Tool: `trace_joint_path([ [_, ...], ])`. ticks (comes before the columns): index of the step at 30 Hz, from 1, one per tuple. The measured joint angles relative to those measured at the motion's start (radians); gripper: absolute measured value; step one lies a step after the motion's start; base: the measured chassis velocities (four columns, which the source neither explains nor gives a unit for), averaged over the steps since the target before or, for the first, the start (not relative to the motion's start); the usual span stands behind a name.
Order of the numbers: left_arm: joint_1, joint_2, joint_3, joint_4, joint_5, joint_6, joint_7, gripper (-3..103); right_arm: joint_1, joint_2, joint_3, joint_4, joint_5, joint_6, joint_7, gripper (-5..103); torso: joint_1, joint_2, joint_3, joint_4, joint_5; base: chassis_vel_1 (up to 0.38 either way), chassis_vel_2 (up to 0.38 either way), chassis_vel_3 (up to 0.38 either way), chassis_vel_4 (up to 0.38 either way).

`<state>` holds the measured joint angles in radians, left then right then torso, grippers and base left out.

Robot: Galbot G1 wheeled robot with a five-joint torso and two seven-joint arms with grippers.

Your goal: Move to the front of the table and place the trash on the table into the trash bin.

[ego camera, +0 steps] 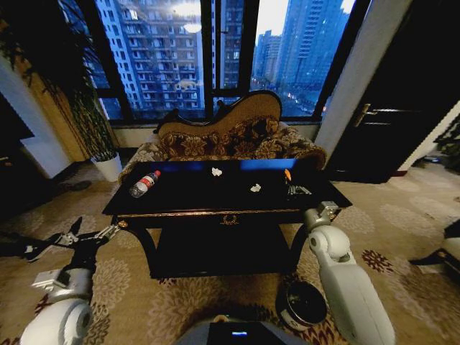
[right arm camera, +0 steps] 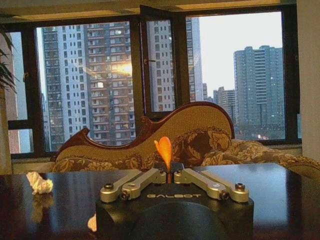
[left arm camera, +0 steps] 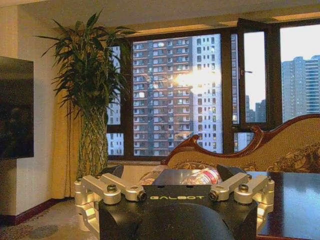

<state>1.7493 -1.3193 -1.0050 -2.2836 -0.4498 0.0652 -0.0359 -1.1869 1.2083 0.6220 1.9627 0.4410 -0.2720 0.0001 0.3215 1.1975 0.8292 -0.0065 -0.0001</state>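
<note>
Off the table's left corner, the left gripper (ego camera: pixel 92 235) hangs with its fingers spread wide, holding nothing. On the black table (ego camera: pixel 180 198) lie a bottle (ego camera: pixel 144 184) at the left end, then two white scraps (ego camera: pixel 216 172), and an orange piece (right arm camera: pixel 164 150) that the right gripper (ego camera: pixel 296 189) pinches. The bin (ego camera: pixel 302 305) stands on the carpet, front right.

Head high — wrists low, table (ego camera: pixel 215 194) shared
</note>
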Motion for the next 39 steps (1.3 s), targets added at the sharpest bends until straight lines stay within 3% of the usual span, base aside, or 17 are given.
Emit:
trace_joint_path([
  [39, -0.028, 0.002, 0.023, 0.01, 0.006, 0.022, -0.001, 100, -0.048, 0.017, -0.01, 0.009, -0.028, 0.002, 0.0, 3, 0.0, 0.0, 0.0, 0.0, 0.0, 0.117, -0.122, -0.122, 0.119],
])
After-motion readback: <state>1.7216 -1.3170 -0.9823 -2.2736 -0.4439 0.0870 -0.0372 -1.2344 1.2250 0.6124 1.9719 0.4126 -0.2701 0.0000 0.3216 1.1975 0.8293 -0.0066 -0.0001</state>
